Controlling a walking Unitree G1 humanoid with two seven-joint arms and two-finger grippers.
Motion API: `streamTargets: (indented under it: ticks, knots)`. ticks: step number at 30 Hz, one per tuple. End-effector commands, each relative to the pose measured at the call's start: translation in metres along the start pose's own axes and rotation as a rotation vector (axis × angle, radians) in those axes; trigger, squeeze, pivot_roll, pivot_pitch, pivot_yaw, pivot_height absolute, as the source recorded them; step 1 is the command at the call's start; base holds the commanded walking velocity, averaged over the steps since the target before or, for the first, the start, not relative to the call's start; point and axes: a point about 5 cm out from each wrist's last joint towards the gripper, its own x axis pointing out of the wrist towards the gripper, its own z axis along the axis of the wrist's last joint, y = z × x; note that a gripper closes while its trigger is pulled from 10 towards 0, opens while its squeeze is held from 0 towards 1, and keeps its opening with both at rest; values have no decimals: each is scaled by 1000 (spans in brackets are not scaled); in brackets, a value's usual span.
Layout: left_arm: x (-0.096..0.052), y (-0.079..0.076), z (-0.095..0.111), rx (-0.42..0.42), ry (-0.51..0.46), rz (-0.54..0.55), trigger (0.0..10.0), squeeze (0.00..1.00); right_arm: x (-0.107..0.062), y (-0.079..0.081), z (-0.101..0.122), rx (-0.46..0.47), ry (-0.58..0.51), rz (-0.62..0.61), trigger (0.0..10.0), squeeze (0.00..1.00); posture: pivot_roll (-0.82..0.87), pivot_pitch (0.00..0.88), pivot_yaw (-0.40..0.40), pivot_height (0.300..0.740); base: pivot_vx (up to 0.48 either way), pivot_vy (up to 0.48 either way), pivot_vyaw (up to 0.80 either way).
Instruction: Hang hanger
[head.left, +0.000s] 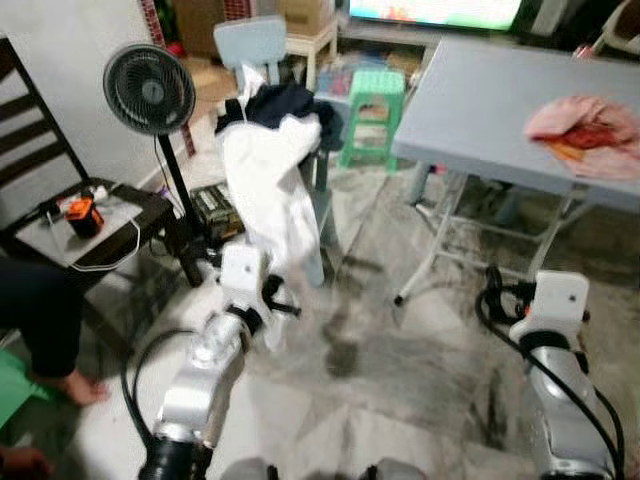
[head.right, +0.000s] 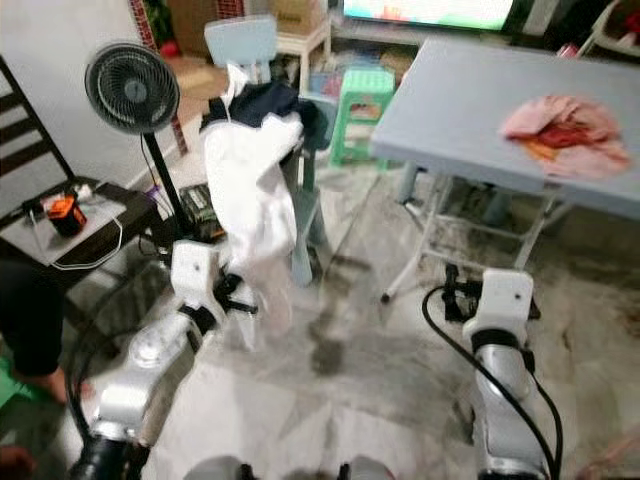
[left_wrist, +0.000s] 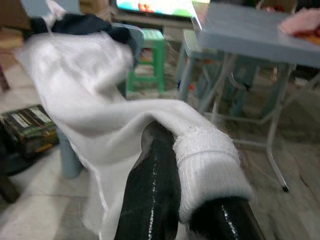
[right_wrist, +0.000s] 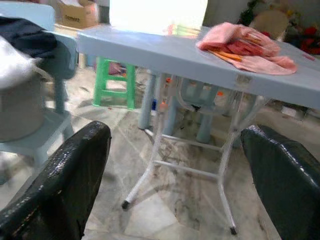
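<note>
L gripper (left_wrist: 200, 200) is clamped on the cuff of a white garment (head.left: 265, 180) draped w/ dark clothes over a pale blue chair (head.left: 250, 45); hanger prob. hidden underneath. R gripper (right_wrist: 175, 185) hangs w/ fingers apart near the grey table (head.left: 480, 100).

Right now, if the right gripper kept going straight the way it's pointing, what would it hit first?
Probably the white metal legs of the grey folding table: the open right gripper points at them across bare marble floor. Depth is hard to judge.
</note>
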Motion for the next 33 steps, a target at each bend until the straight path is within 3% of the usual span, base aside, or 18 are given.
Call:
streamTargets:
  ticks: [1,9,15,17,19,23,33]
  knots:
    - [6,-9,9,-8,-33,-37,10000,0,3,1,4,2,-11,1,10000,0,-27,0,35,740,0,0,0]
    - [17,-17,22,-56,-63,-67,10000,0,4,3,5,1,-12,7,10000,0,-31,0,32,740,0,0,0]
    - [10,-11,8,-49,-5,-85,10000,0,5,5,4,0,-12,9,10000,0,-30,0,32,740,0,0,0]
    - [5,-3,-4,1,36,-67,10000,0,5,6,4,1,-11,9,10000,0,-30,0,32,740,0,0,0]
    - [1,6,-9,-24,59,-39,10000,0,6,7,3,4,-6,10,10000,0,-24,0,30,740,0,0,0]
    - [-1,13,-9,-35,63,-18,10000,0,7,7,3,4,1,12,10000,0,-21,0,26,740,0,0,-633]
    - [5,16,-2,-40,31,-17,10000,0,9,9,4,2,-3,19,10000,0,-19,0,23,740,0,449,-800]
